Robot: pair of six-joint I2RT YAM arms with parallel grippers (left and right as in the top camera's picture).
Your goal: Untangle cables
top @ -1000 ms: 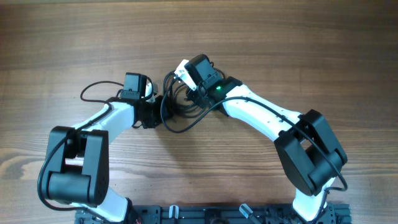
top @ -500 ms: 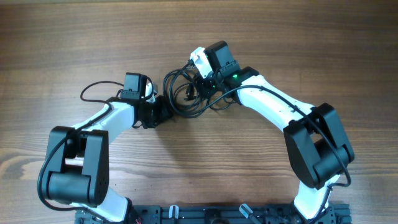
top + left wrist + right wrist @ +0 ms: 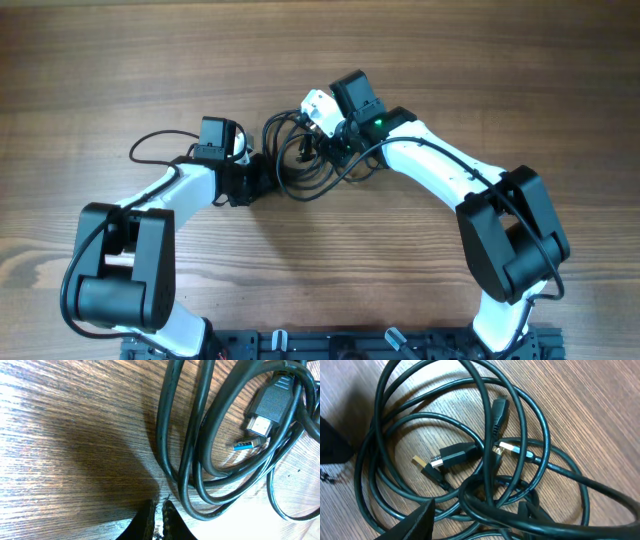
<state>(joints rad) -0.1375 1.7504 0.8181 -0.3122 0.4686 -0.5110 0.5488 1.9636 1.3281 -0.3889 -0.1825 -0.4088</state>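
Over the last second the right arm has swung to the right and up the table, and the cables point(image 3: 305, 160) have gone with it, their loops now spread a little further from the left arm, which has not shifted. The cables are thin, glossy black cords lying in one loose coil of overlapping rings on the wooden table point(image 3: 120, 60), near its middle, between the two wrists. From the right wrist, the cables point(image 3: 486, 475) show at least four plug ends inside the rings, among them a broad black plug with a gold tip point(image 3: 445, 457), a second plug with a bright metal tip point(image 3: 512, 449) just beside it, and a slim dark plug point(image 3: 499, 410) above them. From the left wrist, the cables point(image 3: 194, 435) show two ends: a wide black plug with a metal mouth point(image 3: 262, 410) and, just below it, a small blue-tongued tip point(image 3: 247, 445). How many separate cords make up the coil cannot be told, since the strands cross and hide one another. The left gripper point(image 3: 258, 180) sits at the coil's left edge; in its own view the left gripper point(image 3: 157, 515) has its fingertips drawn together with only a sliver between them and nothing caught there, the nearest strand lying just beside them. The right gripper point(image 3: 325, 140) is over the coil's upper right; in its own view the right gripper point(image 3: 472, 510) stands wide, with several strands crossing between its fingers.
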